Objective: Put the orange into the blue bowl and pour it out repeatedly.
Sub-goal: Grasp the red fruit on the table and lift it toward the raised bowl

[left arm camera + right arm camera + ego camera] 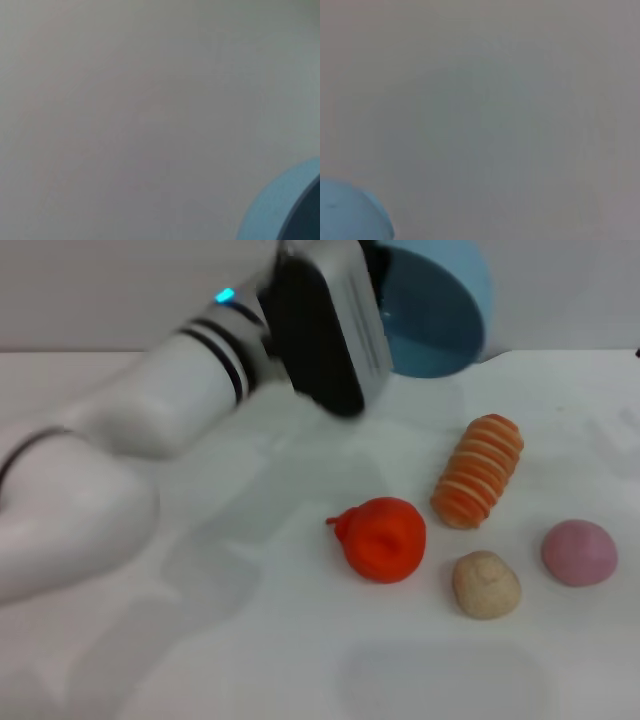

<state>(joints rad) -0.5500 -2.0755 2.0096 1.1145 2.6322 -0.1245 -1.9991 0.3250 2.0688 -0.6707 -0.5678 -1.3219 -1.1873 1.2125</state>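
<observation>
Bowl-tilt step, by my read: blue bowl point(440, 315) is up top centre, tipped, carried by your left gripper point(330, 325); fingers hidden, can't tell grip. Orange point(382, 538) sits on the table point(250, 660), lower centre. Next: set bowl upright, reload orange.

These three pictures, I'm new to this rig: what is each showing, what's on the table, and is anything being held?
The big picture comes from the robot's head camera, looking down at a white table. The white limb with the black end is its left arm, raised at the far side and holding the blue bowl tipped up off the table; the fingers themselves are hidden. On the table lie the orange, a striped oblong, a beige ball and a pink ball. The orange is out of the bowl. The other two pictures come from the wrist cameras; each shows little but an edge of the bowl. The right arm is not visible.
</observation>
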